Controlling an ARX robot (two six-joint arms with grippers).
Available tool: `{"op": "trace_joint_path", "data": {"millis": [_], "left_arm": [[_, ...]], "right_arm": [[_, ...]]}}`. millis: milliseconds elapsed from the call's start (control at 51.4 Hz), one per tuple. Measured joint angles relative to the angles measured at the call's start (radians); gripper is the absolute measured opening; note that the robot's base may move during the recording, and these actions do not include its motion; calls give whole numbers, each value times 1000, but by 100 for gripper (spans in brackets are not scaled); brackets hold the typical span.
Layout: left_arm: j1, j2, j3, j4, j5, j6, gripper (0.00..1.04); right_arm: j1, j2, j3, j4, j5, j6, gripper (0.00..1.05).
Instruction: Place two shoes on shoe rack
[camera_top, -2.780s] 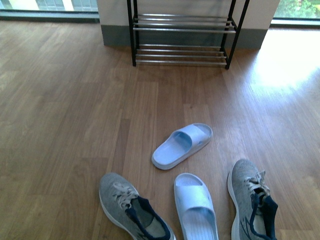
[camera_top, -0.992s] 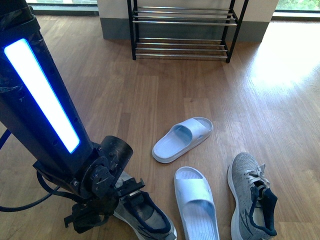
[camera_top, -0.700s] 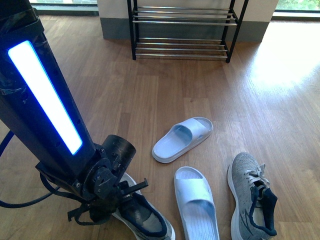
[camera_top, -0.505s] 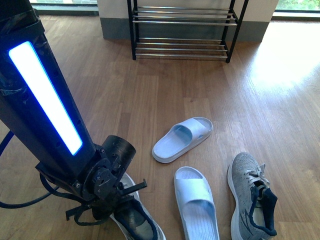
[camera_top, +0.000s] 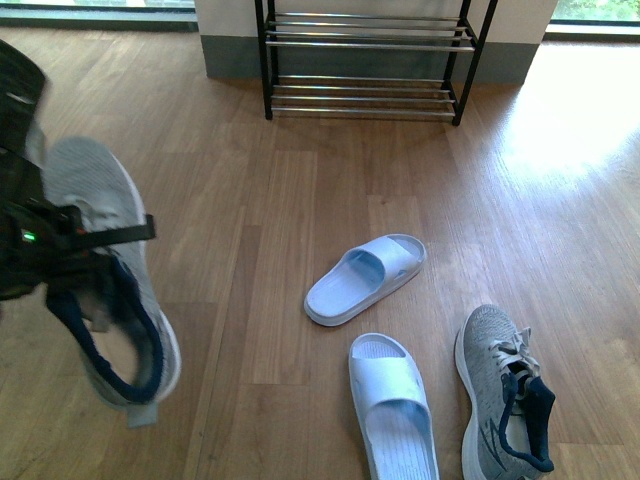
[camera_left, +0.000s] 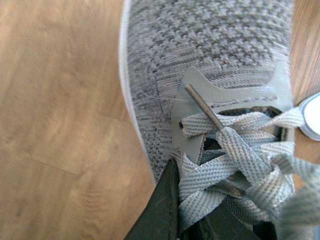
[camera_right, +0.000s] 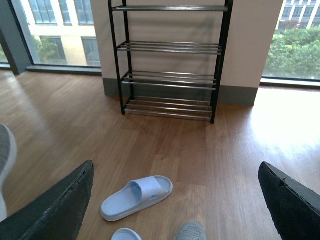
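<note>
My left gripper (camera_top: 62, 238) is shut on one grey sneaker (camera_top: 108, 268), which hangs blurred above the floor at the left, toe up and navy collar down. In the left wrist view the dark fingers (camera_left: 162, 212) clamp the laces and tongue of that sneaker (camera_left: 210, 45). The other grey sneaker (camera_top: 500, 395) lies on the floor at the lower right; its toe (camera_right: 190, 231) shows in the right wrist view. The shoe rack (camera_top: 365, 60) stands against the far wall with its bars bare, and shows again as the rack (camera_right: 170, 60) in the right wrist view. My right gripper (camera_right: 176, 170) is open and holds nothing.
Two pale blue slippers lie on the wooden floor between me and the rack: one slipper (camera_top: 365, 278) angled in the middle, the other slipper (camera_top: 392, 410) nearer, beside the lying sneaker. Windows flank the wall behind the rack.
The left arm has raised the grey sneaker off the floor, up and to the left. Its lit blue link has left the front view. The other sneaker and slippers have not moved.
</note>
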Motion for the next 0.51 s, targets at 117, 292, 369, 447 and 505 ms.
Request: {"op": "trace_joint_path", "data": {"millis": [117,292,369,447,505], "left_arm": [[8,-340,-179,3,-45,214,2],[-21,-727,-321,-62,-114,380,2],[-48,-883,-372,-87,-184,447,2],[-84,-1059,-410,-162,-260,503,2],[-94,-1188,-422,-236,-275,522,2]], "right_arm": [[0,0,0,0,0,0,95],[0,0,0,0,0,0,95],[0,0,0,0,0,0,95],[0,0,0,0,0,0,95],[0,0,0,0,0,0,95]]}}
